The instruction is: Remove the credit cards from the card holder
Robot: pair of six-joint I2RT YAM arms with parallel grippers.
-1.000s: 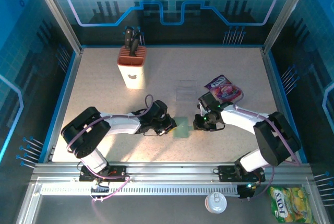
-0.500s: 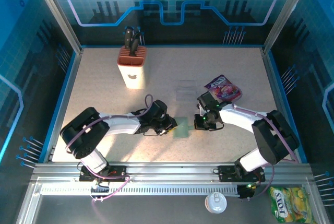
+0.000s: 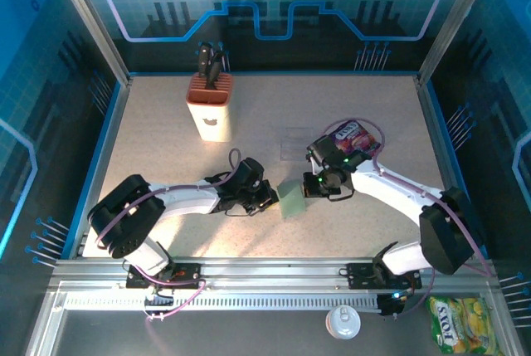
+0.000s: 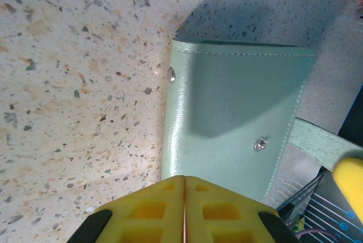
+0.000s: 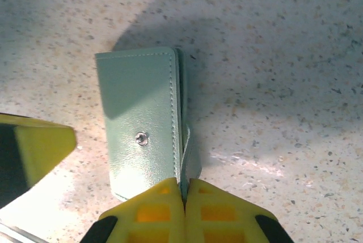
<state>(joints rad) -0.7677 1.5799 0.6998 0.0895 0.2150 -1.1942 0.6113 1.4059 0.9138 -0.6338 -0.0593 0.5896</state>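
The card holder [image 3: 292, 201] is a pale green bifold with a metal snap, lying near the table's middle between both arms. My right gripper [image 3: 312, 187] is shut on its narrow closing strap [image 5: 191, 155], which runs edge-on up between the yellow fingertips [image 5: 183, 186], and the outer panel [image 5: 139, 132] lies to the left. My left gripper [image 3: 270, 200] is shut, its tips [image 4: 185, 178] meeting over the near edge of the holder's panel [image 4: 232, 113], with nothing visibly pinched between them. The credit cards are hidden.
A tan knife block [image 3: 209, 107] stands at the back left. A purple snack packet [image 3: 355, 136] lies just behind the right arm. A faint clear sheet [image 3: 294, 142] lies behind the holder. A yellow packet [image 3: 460, 327] and a white cap [image 3: 343, 321] sit off the table's front.
My right gripper has moved up and slightly back with the strap in it, tipping the holder's right side up. My left gripper has stayed at the holder's left edge.
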